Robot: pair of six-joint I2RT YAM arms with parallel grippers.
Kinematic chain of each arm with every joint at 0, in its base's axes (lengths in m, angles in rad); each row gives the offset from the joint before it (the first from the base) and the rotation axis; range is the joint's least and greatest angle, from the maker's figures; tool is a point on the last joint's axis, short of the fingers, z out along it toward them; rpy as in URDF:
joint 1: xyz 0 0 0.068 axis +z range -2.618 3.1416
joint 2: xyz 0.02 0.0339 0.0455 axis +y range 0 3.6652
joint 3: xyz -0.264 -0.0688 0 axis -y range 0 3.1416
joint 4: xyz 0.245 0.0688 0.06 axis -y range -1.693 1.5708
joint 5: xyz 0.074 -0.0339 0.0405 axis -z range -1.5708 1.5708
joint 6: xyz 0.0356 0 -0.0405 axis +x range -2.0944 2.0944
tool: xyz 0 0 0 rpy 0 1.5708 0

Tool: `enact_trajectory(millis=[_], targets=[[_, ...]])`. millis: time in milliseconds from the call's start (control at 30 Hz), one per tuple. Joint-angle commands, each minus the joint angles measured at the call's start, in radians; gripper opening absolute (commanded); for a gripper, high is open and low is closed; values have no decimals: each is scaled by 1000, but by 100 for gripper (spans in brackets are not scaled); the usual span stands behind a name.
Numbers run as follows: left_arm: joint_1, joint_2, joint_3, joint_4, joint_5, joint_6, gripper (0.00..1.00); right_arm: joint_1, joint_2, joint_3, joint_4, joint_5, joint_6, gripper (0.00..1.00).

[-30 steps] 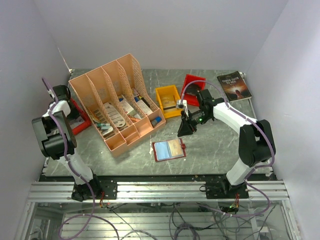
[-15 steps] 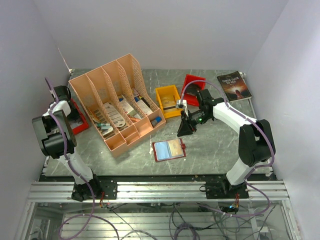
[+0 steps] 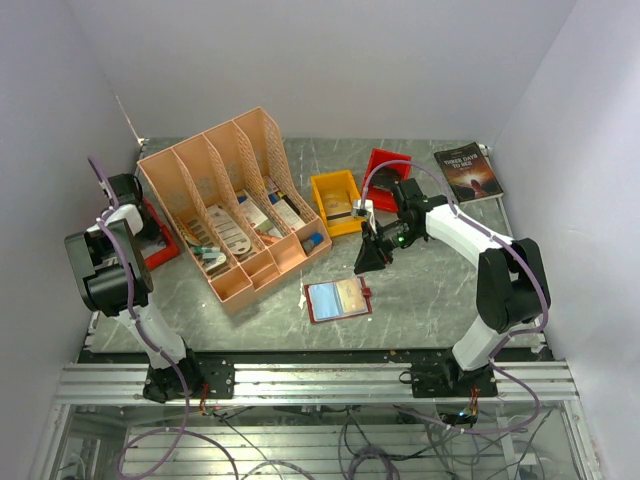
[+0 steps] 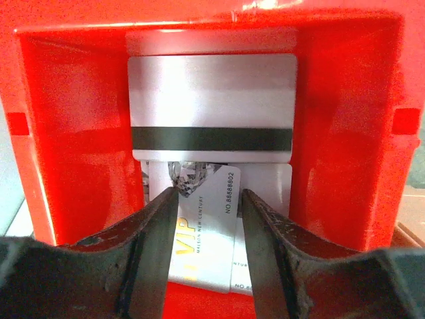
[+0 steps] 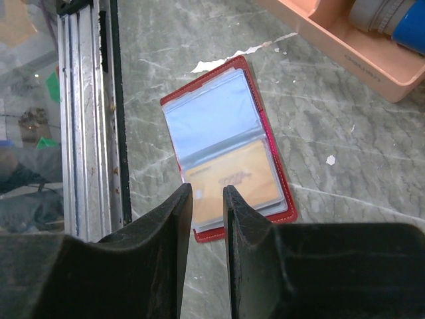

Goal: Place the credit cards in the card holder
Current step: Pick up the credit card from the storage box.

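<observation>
The card holder (image 3: 338, 298) lies open on the table, a blue card (image 5: 209, 119) and an orange card (image 5: 232, 179) in its clear pockets; it also shows in the right wrist view (image 5: 279, 199). My right gripper (image 3: 372, 255) hangs above and behind it, its jaws (image 5: 208, 193) a narrow gap apart and empty. My left gripper (image 4: 207, 196) is open inside a red bin (image 4: 345, 133) at the far left (image 3: 160, 250). Its fingers straddle a greyish VIP card (image 4: 206, 226) that lies over other cards. A silver card with a dark stripe (image 4: 212, 100) lies beyond.
A peach file organiser (image 3: 235, 200) stands at the back left, its tray corner in the right wrist view (image 5: 352, 46). A yellow bin (image 3: 335, 200), a second red bin (image 3: 385, 165) and a dark book (image 3: 468, 170) sit behind. A metal rail (image 5: 86, 100) runs along the front edge.
</observation>
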Motion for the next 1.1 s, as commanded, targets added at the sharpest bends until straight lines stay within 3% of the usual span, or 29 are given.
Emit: enact_trajectory(millis=[0,67,267,433,1067], targets=[[11,19,-4,5,14,-16,51,4,23,29,-20,-29,-20,26],[18,13,5,-13,14,-15,40,4,27,33,-26,-32,-23,26],[43,-48,-8,-28,55,-7,33,4,27,34,-26,-33,-23,26],[59,-109,-12,-45,97,-12,19,5,27,34,-26,-32,-22,26],[89,-156,-44,-115,30,-1,21,3,28,39,-29,-36,-22,25]])
